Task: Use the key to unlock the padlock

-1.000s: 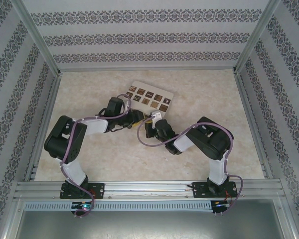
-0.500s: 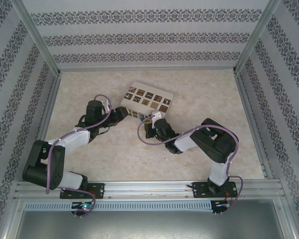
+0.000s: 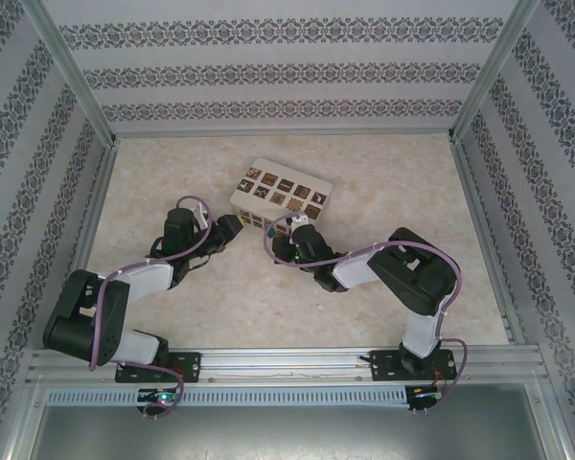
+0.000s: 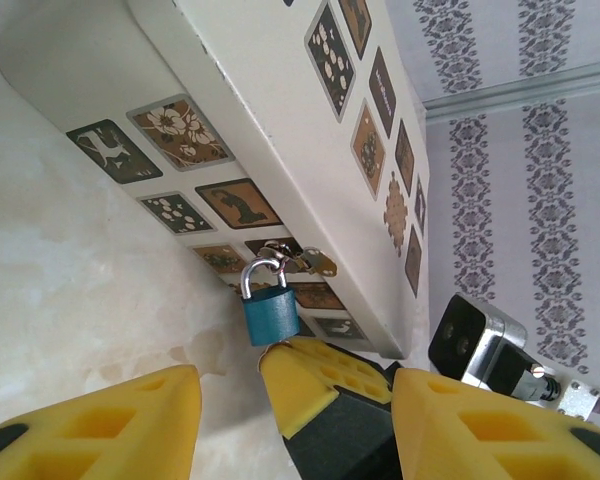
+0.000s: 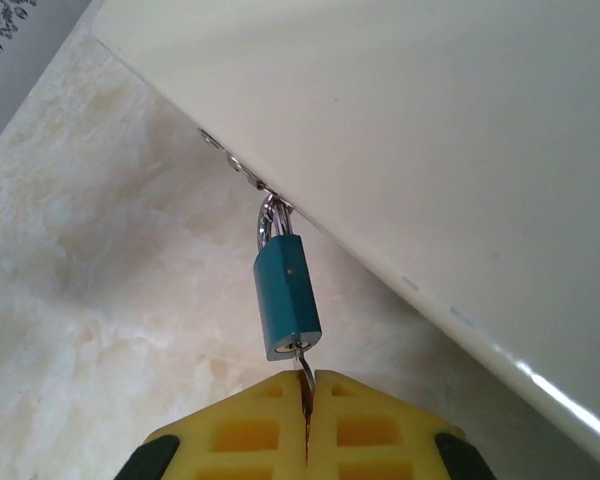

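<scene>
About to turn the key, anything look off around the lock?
Nothing stands out. The key is in the keyhole of the padlock, pinched by the right end effector; the shackle is closed through the hasp on the white box. The left end effector is open nearby.

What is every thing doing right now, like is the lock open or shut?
white box: lid closed.
padlock: shackle shut, hanging from the white box's latch.
key: tip in the padlock's keyhole.
right gripper: shut on the key.
left gripper: open, holding nothing.
</scene>
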